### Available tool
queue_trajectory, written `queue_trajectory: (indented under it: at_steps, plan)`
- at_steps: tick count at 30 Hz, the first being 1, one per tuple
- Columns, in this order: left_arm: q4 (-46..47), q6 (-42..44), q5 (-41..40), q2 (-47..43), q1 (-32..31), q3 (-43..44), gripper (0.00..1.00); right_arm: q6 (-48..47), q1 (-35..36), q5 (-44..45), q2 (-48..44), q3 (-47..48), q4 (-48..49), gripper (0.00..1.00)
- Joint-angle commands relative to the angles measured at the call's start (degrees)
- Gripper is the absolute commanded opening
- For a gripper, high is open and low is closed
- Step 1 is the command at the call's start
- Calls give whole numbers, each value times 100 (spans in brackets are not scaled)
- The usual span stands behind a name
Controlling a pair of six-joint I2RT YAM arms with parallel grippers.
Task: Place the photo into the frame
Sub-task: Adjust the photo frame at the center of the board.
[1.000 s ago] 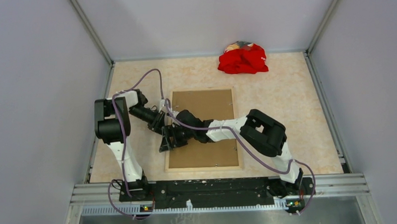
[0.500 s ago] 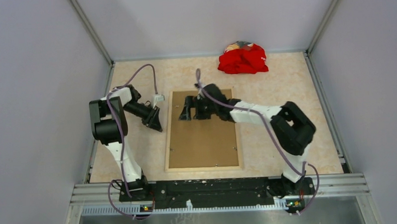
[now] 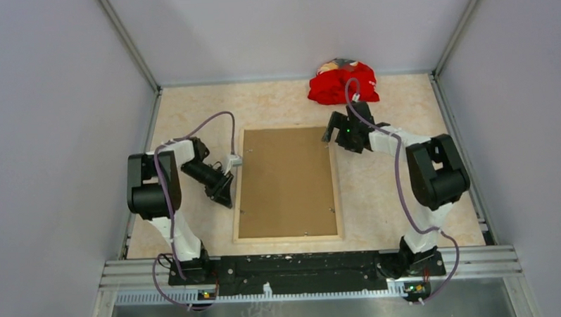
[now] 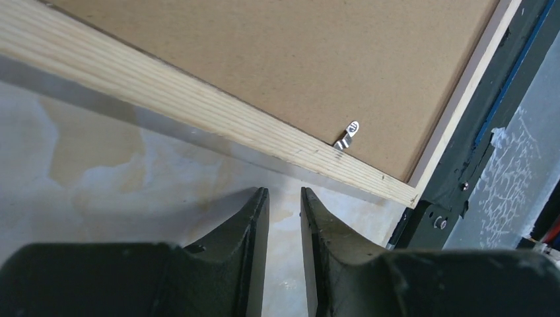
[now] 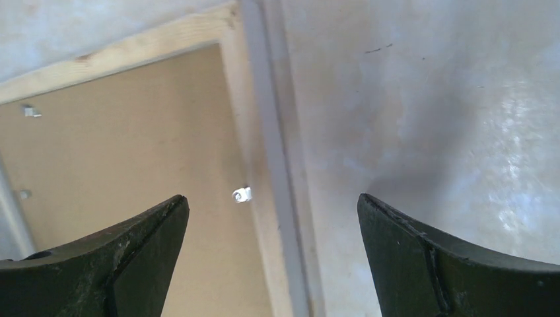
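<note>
Lying flat in the middle of the table, the frame shows its pale wood back. A brown board fills the inside of it. The photo cannot be seen in any view, so I cannot tell where it is.

The left gripper is just left of the frame's left rail, about halfway along it. It is beside the rail and not touching it. In the left wrist view the gripper points at the wood rail with bare table under it. Its two fingers are almost together, with only a thin gap between them, and they hold nothing. Past the rail, a small metal clip sits on the board close to the frame's near left corner.

The right gripper is by the frame's far right corner. In the right wrist view this gripper has its fingers spread wide apart and holds nothing. Between them you can see the right rail, the board, another small clip and some table.

A red cloth lies bunched up at the far edge of the table, well apart from the frame.
</note>
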Motion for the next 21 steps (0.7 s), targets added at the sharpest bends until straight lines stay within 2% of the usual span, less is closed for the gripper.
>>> queue_trajectory:
  at_steps: [1,6,15,17,21]
  plan:
    - [431,143,-192,-377,-132,-321,31,-91,7,-531,664,564,28,99]
    - [532,11,-160,-343,-298,-418,31,36,202,-982,1499,1400,47,99]
    - [955,-792,82,-38,-1678,-222,31,-165,1185,-1151,2902,4015,-1043,99]
    - [838,-775,134,-55,-1792,-157,32,-149,1213,-981,2820,4091,-1084,99]
    - [354,-451,-142,-242,-1517,-9,35,-219,1137,-362,2015,3274,-799,99]
